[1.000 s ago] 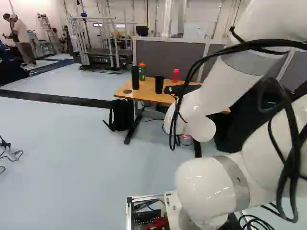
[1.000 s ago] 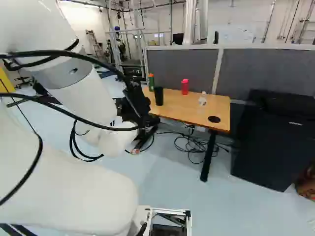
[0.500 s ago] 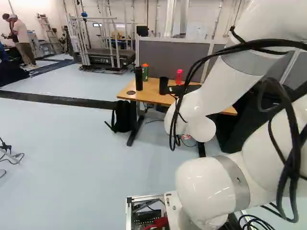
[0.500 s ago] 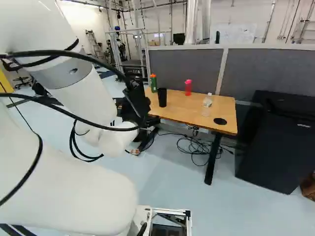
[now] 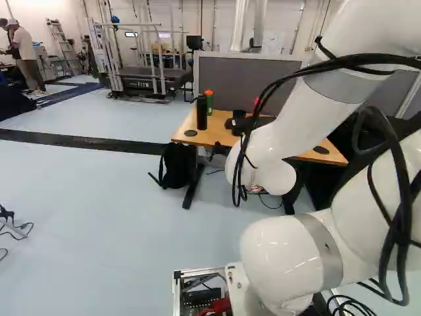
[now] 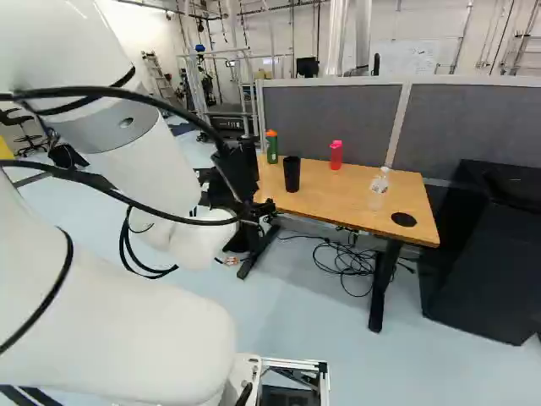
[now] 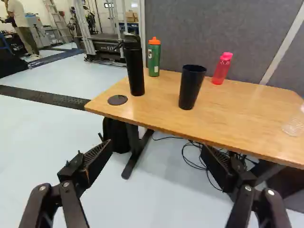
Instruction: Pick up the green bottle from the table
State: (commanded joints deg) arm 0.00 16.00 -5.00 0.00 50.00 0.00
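The base has rolled nearer the table (image 7: 247,102); the arm (image 5: 296,131) reaches out unchanged, gripper (image 6: 264,211) spread. The green bottle (image 7: 154,61) stands on the table at the gripper's twelve o'clock, well apart.

A pale, faintly glossy floor (image 5: 99,217) is crossed by a black strip (image 5: 72,141). A wood-topped surface (image 6: 338,199) on dark legs stands before a grey partition (image 6: 321,123), with tangled cables (image 6: 348,260) beneath. A white wall (image 6: 414,25) carries pipes; a ladder (image 5: 62,45) leans beyond, at the left base view's left.
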